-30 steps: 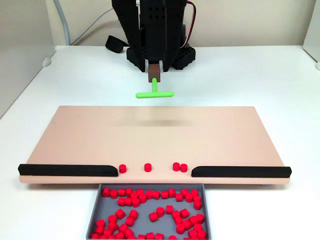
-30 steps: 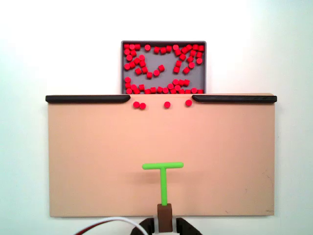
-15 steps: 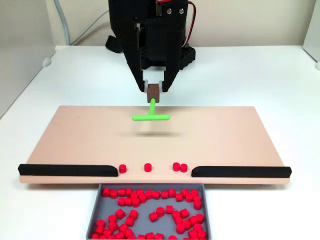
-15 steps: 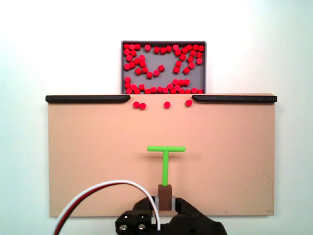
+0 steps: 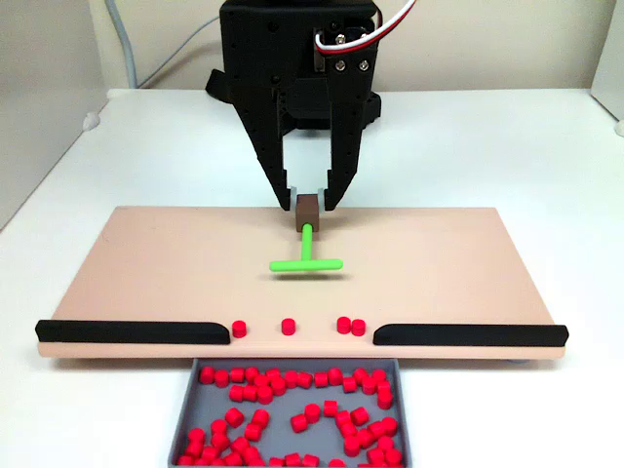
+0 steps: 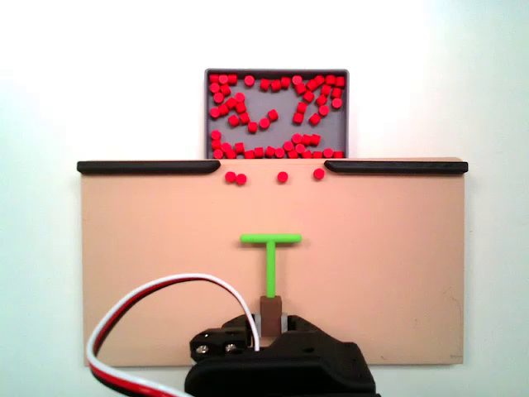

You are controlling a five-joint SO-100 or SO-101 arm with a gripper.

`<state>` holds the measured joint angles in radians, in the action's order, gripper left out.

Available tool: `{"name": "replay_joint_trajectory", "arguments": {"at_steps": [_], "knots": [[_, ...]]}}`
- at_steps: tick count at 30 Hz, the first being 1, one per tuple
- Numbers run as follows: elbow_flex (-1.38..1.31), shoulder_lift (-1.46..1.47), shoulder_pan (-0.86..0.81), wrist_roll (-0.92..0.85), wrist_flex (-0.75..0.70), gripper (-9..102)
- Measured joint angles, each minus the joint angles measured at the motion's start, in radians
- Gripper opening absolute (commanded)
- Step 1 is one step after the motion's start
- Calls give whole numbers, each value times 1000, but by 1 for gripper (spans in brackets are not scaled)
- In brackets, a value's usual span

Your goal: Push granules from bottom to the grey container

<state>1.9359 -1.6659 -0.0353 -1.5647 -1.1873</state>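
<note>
My black gripper (image 5: 309,207) (image 6: 270,318) is shut on the brown handle block of the green T-shaped pusher (image 5: 306,263) (image 6: 271,240). The pusher's crossbar is over the middle of the tan board (image 5: 439,263) (image 6: 388,265), pointing toward the grey container. Several red granules (image 5: 289,326) (image 6: 283,176) lie in a row on the board in the gap between two black strips, clear of the crossbar. The grey container (image 5: 292,400) (image 6: 277,72) sits just past that gap, off the board's edge, and holds many red granules.
Two long black strips (image 5: 127,331) (image 5: 468,334) (image 6: 140,166) (image 6: 395,166) line the board's edge on either side of the gap. In a fixed view, red, white and black wires (image 6: 140,306) loop over the board's near left. A white table surrounds the board.
The gripper has carried the pusher lower and farther out over the board, toward the granules and the container. The granules have not moved.
</note>
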Motion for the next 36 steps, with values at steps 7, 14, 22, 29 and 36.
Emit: {"name": "replay_joint_trajectory", "arguments": {"at_steps": [7, 14, 22, 29, 36], "knots": [[0, 15, 2, -12, 20, 0], [0, 43, 2, -18, 25, 0], [-5, 64, 2, -18, 55, 0], [-12, 75, 2, -26, 71, 0], [-26, 87, 2, -32, 71, 0]]}}
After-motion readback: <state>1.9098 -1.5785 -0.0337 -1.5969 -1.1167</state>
